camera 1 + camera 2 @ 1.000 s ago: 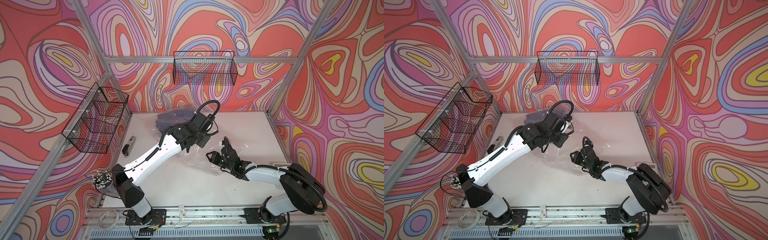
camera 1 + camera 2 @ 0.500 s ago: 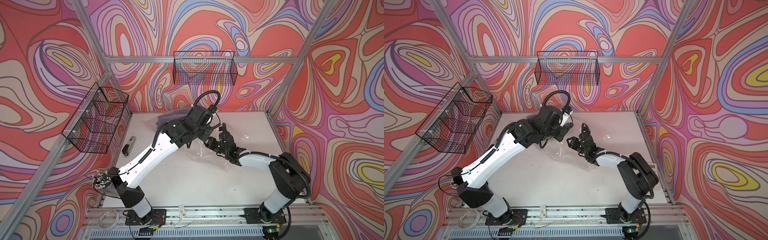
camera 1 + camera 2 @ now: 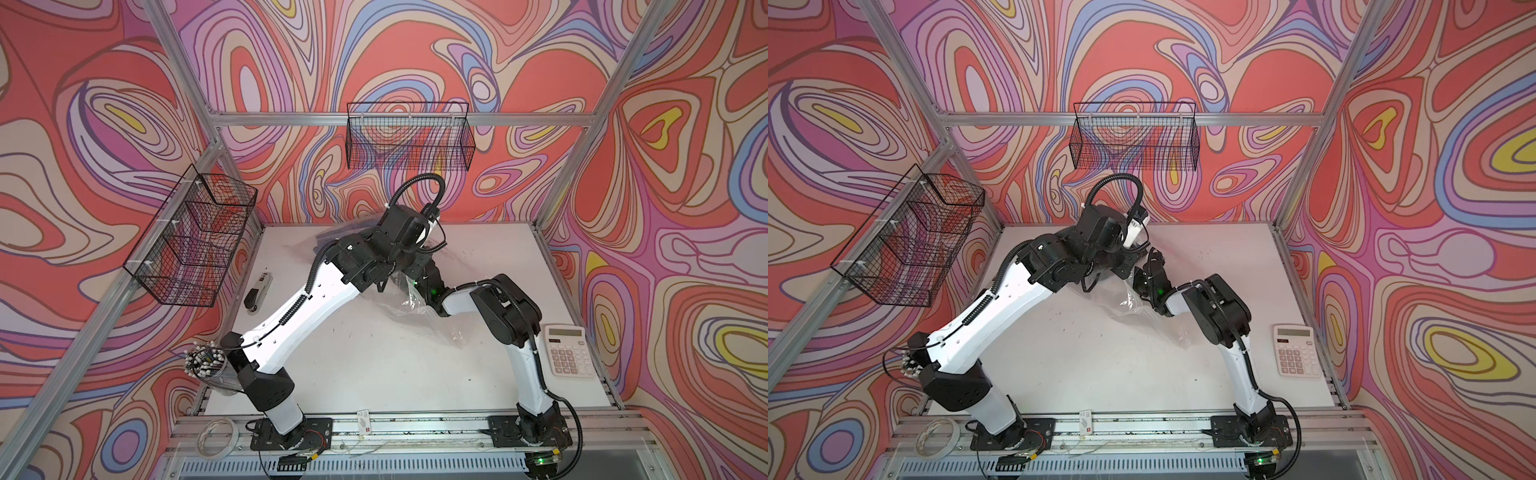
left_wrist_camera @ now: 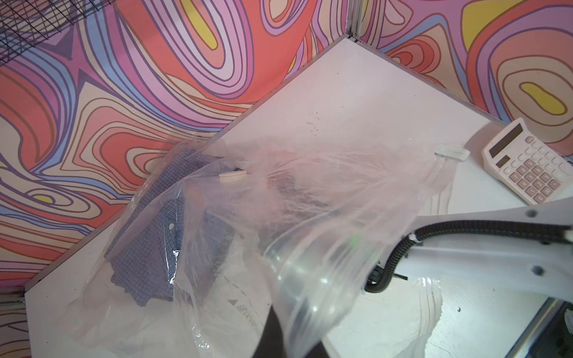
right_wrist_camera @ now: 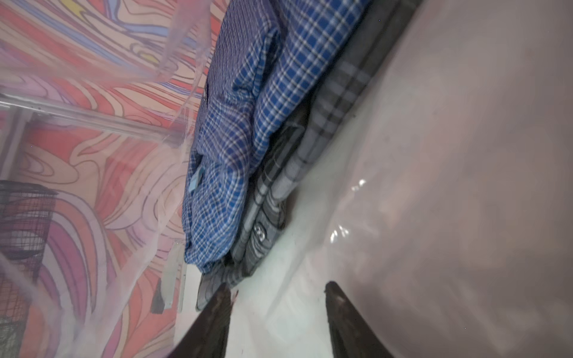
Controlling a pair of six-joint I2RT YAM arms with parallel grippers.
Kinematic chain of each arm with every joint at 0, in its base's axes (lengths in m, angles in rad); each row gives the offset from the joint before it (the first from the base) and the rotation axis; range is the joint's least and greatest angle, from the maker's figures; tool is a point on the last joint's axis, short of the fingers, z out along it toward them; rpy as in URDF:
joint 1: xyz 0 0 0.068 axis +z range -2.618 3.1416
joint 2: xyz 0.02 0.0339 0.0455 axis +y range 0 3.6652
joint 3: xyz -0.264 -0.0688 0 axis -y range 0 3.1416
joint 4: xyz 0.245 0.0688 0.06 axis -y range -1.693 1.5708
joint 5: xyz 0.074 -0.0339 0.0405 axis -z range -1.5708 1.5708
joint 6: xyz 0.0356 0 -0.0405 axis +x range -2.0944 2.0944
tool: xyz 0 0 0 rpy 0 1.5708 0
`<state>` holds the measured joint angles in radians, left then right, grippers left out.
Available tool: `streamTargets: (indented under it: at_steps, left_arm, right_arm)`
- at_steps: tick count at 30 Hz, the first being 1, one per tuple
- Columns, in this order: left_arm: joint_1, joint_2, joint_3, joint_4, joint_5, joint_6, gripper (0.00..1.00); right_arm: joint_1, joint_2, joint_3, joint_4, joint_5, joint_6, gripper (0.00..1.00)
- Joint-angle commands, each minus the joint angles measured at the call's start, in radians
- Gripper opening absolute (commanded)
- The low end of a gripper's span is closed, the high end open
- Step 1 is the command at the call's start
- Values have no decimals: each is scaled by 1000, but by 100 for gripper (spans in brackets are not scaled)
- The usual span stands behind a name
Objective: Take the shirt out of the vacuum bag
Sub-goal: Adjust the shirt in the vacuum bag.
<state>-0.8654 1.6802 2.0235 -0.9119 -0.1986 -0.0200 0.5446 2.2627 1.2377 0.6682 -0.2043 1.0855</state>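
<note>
The vacuum bag (image 4: 310, 217) is thin, clear film, crinkled all over and glinting along its creases. It sprawls across the rear middle of the white desk (image 3: 374, 365). A round white plastic valve (image 4: 232, 177) sits on its upper sheet. A small white slider clip (image 4: 451, 153) rides the zip edge, near a cream calculator (image 4: 527, 161).

Inside the bag, at the far end by the back wall, lies the shirt (image 5: 242, 124). It is soft blue-and-white check cloth, folded and rumpled, resting on a grey check garment (image 5: 279, 192).

The left gripper (image 4: 279, 313) is clamped tight on the bag's upper sheet and holds it up off the desk like a tent. The right gripper (image 5: 279, 291) is inside the bag. Its two dark tapered fingers stand apart with a clear gap and nothing between them, and one fingertip (image 5: 224, 294) is right at the edge of the grey cloth.

A second ago the right arm lay low and stretched across the front right of the desk, hiding the calculator, with its gripper outside the bag's mouth. Since then it has folded its elbow up and pushed the gripper in under the film toward the clothes. The left arm has risen and swung back, hauling the film higher, and from above it now covers most of the shirt
</note>
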Motion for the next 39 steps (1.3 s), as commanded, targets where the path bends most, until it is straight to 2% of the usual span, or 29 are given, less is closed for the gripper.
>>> streamTargets:
  at_steps: [1,3,9,16,18,21,24,27,29,32,34,36,39]
  left_arm:
    - [-7,14,32,-9,20,-5,0]
    - [-7,15,35,-8,30,-8,0]
    - [-7,19,39,-2,75,-29,0]
    - [4,15,35,-6,114,-32,2]
    - [11,6,34,-5,127,-31,9]
    - [30,-19,6,10,178,-15,38]
    - [68,-55,-19,7,213,-32,51]
    - [143,-126,-76,38,267,-66,62]
    - [220,-181,-154,91,314,-101,64]
    - [409,-262,-346,216,402,-194,64]
    - [541,-292,-488,319,430,-286,60]
    - [631,-290,-588,392,425,-358,54]
    - [701,-253,-684,465,367,-425,47]
  right_arm:
    - [-12,64,64,85,-19,67,50]
    - [-20,99,102,82,-25,88,51]
    - [-26,188,223,54,-38,122,62]
    - [-25,266,308,38,-23,160,65]
    - [-25,282,325,27,-21,161,64]
    - [-25,302,348,24,-5,166,57]
    - [-25,320,380,10,-1,170,49]
    - [-25,334,405,-9,5,169,35]
    - [-25,340,414,-17,11,171,26]
    - [-26,345,424,-25,9,172,9]
    - [-26,341,422,-36,-3,165,0]
    - [-29,322,408,-55,-12,146,0]
    - [-38,277,371,-96,-25,109,0]
